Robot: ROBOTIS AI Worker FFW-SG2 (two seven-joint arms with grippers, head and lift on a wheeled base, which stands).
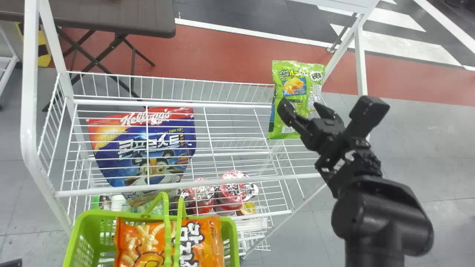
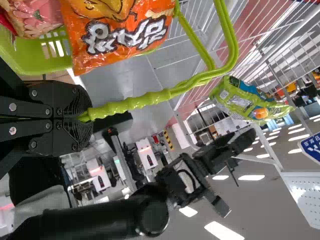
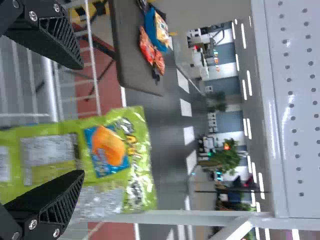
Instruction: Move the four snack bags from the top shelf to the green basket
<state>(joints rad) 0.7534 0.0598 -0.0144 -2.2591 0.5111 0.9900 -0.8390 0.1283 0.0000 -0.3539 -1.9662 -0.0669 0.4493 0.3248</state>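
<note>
The green snack bag is standing at the right-hand end of the top shelf, its printed face turning toward the robot. The right gripper is reaching up in front of it, fingers spreading wide apart with the bag lying across the gap in the right wrist view; whether they are touching it, I cannot tell. The orange snack bag and a pink snack bag are lying side by side in the green basket. The left gripper is pinching the basket's handles between its closed fingers. Below the top wires, a blue cereal bag is leaning, with red-topped containers sitting near it. Beyond the rack, a brown table is standing
</note>
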